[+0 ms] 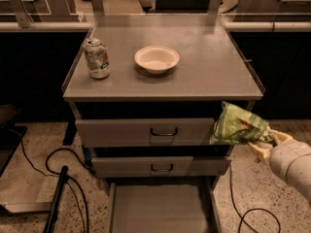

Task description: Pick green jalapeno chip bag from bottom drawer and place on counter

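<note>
The green jalapeno chip bag is a crinkly light-green bag held in the air at the cabinet's right front corner, level with the top handled drawer. My gripper comes in from the lower right and is shut on the bag's right end. The bottom drawer stands pulled out below, its flat grey floor bare. The counter is the grey metal cabinet top just above and left of the bag.
A green-and-white soda can stands at the counter's left front. A white bowl sits near its middle. Two handled drawers are shut. Black cables lie on the speckled floor at left and lower right.
</note>
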Controlling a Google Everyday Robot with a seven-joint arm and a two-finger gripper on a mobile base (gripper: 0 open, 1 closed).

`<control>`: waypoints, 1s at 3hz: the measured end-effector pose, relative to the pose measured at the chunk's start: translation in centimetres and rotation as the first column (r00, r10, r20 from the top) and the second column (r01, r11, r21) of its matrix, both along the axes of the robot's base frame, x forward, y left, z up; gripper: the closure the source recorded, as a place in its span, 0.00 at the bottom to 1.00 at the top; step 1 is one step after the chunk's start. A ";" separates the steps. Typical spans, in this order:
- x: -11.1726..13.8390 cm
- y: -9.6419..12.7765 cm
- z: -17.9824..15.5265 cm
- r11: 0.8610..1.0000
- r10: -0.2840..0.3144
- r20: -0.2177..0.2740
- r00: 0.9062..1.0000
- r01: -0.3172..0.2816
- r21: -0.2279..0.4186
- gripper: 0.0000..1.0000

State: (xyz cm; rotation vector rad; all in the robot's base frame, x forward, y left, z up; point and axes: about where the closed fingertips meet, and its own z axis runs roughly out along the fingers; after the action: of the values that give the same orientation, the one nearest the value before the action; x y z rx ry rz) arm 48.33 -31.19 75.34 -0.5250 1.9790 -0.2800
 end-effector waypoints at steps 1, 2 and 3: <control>1.1 0.1 6.4 1.000 -0.020 0.116 0.993 0.018 0.015 1.00; 1.4 0.4 11.2 1.000 -0.019 0.218 0.976 0.014 0.027 1.00; 0.5 1.1 12.8 1.000 -0.006 0.246 0.969 0.004 0.007 1.00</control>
State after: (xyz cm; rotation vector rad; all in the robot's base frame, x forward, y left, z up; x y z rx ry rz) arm 48.86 -30.08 88.15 -0.4576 1.7399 -0.3259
